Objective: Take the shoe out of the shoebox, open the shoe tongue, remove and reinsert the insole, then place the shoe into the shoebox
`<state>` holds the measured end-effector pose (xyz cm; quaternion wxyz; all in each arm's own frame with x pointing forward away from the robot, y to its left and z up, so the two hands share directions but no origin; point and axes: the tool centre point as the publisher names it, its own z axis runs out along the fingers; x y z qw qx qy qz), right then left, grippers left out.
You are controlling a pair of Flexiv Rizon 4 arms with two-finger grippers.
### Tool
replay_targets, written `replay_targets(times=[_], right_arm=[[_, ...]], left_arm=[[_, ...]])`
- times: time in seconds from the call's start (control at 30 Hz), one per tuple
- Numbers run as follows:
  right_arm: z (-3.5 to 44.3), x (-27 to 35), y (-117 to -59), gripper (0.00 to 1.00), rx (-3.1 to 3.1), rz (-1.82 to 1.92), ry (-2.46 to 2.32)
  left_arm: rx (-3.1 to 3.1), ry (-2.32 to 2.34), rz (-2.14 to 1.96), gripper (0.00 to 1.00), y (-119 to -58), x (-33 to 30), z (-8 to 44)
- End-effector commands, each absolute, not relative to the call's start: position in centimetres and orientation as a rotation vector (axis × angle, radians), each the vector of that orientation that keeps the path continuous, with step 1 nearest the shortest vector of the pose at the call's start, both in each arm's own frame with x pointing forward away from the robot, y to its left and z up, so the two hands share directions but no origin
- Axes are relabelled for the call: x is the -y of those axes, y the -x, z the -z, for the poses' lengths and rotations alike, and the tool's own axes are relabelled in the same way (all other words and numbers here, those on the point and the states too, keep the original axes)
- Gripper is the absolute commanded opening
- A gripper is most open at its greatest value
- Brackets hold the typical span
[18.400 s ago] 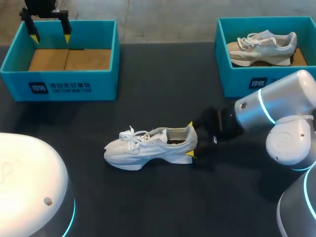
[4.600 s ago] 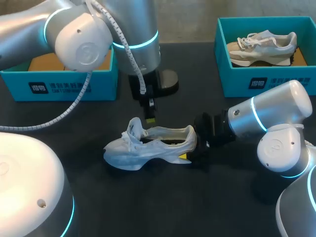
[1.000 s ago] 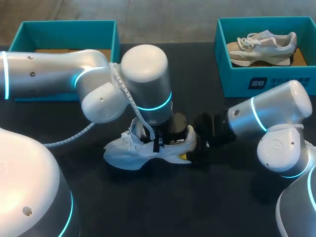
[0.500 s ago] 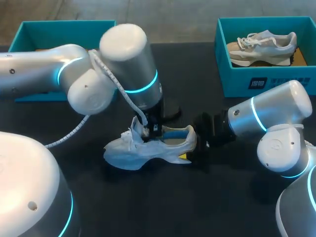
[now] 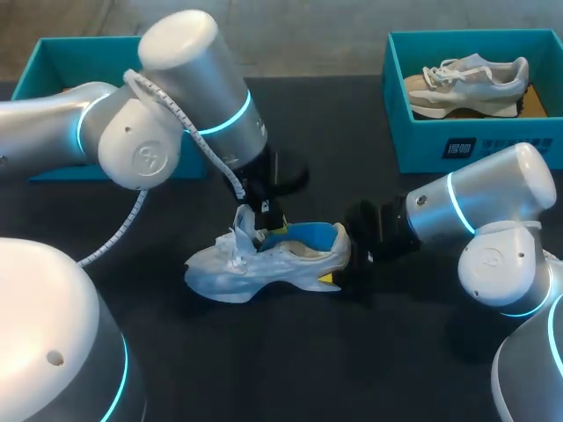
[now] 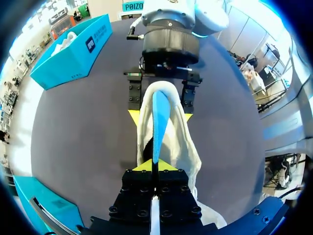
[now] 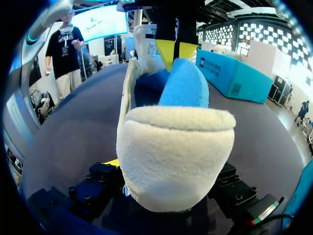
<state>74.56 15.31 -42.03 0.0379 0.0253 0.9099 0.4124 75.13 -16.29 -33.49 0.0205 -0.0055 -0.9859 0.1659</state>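
Head view: my left hand (image 5: 266, 216) is pinched narrow on the side edge of the bright blue foam insole (image 5: 305, 236), which stands partly lifted out of the white mesh lace-up shoe (image 5: 264, 262). The shoe rests on its sole mid-way across the black desk (image 5: 290, 360), with my right hand (image 5: 337, 268) clamped on its heel. The open teal cardboard shoebox (image 5: 79, 42) sits behind my left arm, well apart from the shoe. My worry is that the insole's rear end looks lodged in the heel cup, so a steep pull could drag the whole shoe out of the right hand or tip it over

Left wrist view: the insole runs edge-on from my fingertips to the heel, flanked by the right hand's yellow tips. I hold only a thin foam edge, so it may slip free or fold if the pull goes off line

Right wrist view: the padded cream heel sits squeezed between my fingers, the insole rising just behind it. That soft collar could squash and let the shoe twist

Writing: the shoebox and a second teal box (image 5: 422, 141) carry white print on their fronts, which I leave unread. I can make out small dark print on the shoe's tongue
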Motion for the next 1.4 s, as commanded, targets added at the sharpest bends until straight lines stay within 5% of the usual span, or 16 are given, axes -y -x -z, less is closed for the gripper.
replay_targets(times=[0.03, 1.2, 1.23, 1.3, 1.4], right_arm=[[42.6, -15.6, -74.6, 0.0, -2.792, -1.258, -0.08], [42.6, -15.6, -74.6, 0.0, -2.792, -1.258, -0.08], [42.6, -15.6, -74.6, 0.0, -2.792, -1.258, -0.08], [42.6, -15.6, -74.6, 0.0, -2.792, -1.258, -0.08], [42.6, -15.6, -74.6, 0.0, -2.792, -1.258, -0.08]], left_arm=[[3.059, 0.025, -0.548, 0.0, -74.5, 15.9, 32.9], [3.03, 0.025, -0.749, 0.0, -73.8, 18.8, 30.4], [3.027, 0.024, -0.748, 0.03, -73.8, 18.8, 30.5], [3.024, 0.024, -0.747, 0.26, -73.8, 18.9, 30.6], [3.01, 0.012, -0.769, 0.37, -73.7, 18.7, 30.6]])
